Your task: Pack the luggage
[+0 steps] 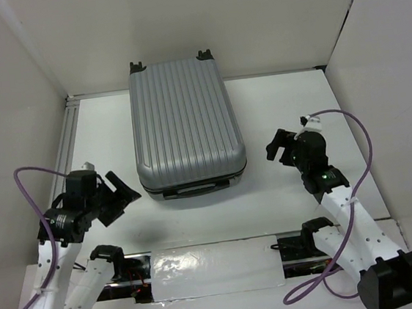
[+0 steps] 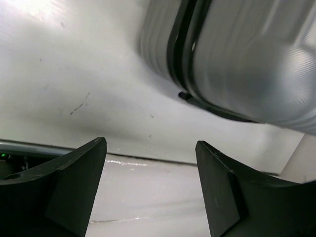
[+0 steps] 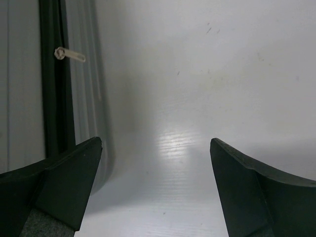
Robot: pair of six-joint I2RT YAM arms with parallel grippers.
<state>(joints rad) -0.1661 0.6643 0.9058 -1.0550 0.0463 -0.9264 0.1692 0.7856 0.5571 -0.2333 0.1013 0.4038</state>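
The luggage (image 1: 183, 124), a silver-grey ribbed hard-shell suitcase, lies closed and flat at the middle of the white table, its small black wheels at the far end. My left gripper (image 1: 124, 191) is open and empty, just left of the suitcase's near left corner. In the left wrist view the shell (image 2: 252, 54) and its black seam show at the upper right. My right gripper (image 1: 279, 145) is open and empty, to the right of the suitcase's near right corner. In the right wrist view the suitcase side (image 3: 29, 79) with a pale zipper pull (image 3: 69, 54) shows at the left.
White walls enclose the table on the left, back and right. A metal rail (image 1: 69, 136) runs along the table's left edge. A strip of shiny foil tape (image 1: 214, 268) lies between the two arm bases at the near edge.
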